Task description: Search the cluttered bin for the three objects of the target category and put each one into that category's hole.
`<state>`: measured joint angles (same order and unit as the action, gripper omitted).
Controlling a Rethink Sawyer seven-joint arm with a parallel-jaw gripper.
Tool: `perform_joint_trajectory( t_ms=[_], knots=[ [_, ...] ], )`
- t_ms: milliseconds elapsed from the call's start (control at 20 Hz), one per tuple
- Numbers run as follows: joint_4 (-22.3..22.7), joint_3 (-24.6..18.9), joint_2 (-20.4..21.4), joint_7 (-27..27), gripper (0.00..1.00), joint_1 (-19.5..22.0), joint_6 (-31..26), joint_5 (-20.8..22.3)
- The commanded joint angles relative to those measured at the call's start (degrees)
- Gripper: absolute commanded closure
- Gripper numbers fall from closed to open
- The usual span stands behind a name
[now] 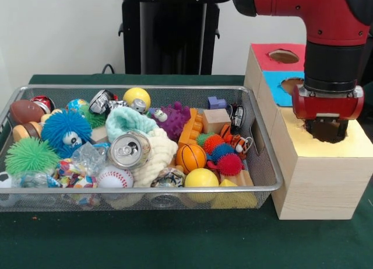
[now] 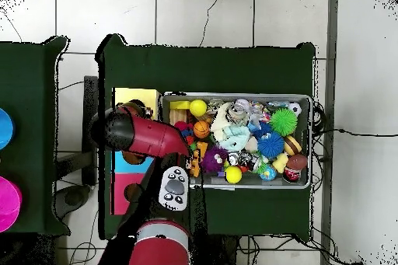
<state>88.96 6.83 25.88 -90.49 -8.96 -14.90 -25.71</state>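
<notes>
- The gripper [image 1: 326,129] hangs at the right of the front view, right over the yellow hole [image 1: 326,135] in the pale wooden box [image 1: 315,181]; its tip sits at or just inside the opening.
- Its fingers are spread apart below the red wrist block, at the dark opening, and no cloth shows there.
- Judging by that pose, a drop into the hole seems to be under way or just done, but how many cloths are already inside cannot be told.
- In the wire basket [image 1: 140,88], left and centre of the front view, I cannot pick out a spotted white cloth for certain. A pale green knitted piece [image 1: 125,122] and a cream fuzzy one [image 1: 160,155] lie mid-basket, so more searching is likely needed.
- Textures: the basket is silver mesh with a smooth rounded rim; around the soft pieces lie a shiny dented can [image 1: 129,150], spiky rubber balls, a stitched baseball [image 1: 115,177] and smooth yellow balls.
- The box is wood-grained, topped with yellow, blue and red paper, each with a rough-edged round hole.
</notes>
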Motion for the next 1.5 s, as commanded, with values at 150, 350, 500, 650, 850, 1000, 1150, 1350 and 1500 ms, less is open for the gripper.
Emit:
perform_joint_trajectory(
  t_ms=[150, 350, 500, 650, 850, 1000, 1150, 1350, 1500],
  knots=[
    [2.76, 2.55, -3.42, -15.57, 0.00, -2.33, -10.50, -0.77],
    [1.91, 4.54, -1.20, -15.56, 0.00, -3.39, -15.60, -0.13],
    [1.63, 6.16, 0.68, -15.70, 0.00, -4.12, -18.89, 0.41],
    [2.07, 6.90, 3.82, -15.59, 0.00, -4.11, -22.60, 0.72],
    [1.96, 8.00, 8.16, -15.26, 0.00, -4.03, -28.62, 1.36],
    [1.34, 8.94, 11.19, -15.19, 0.00, -4.03, -33.79, 2.03],
    [0.55, 9.67, 12.74, -14.09, 0.00, -3.81, -36.99, 3.08],
    [-0.25, 11.34, 12.34, -11.44, 0.00, -3.74, -36.72, 5.60],
    [0.37, 10.64, 12.67, -9.11, 0.00, -2.41, -35.47, 6.47]
  ],
)
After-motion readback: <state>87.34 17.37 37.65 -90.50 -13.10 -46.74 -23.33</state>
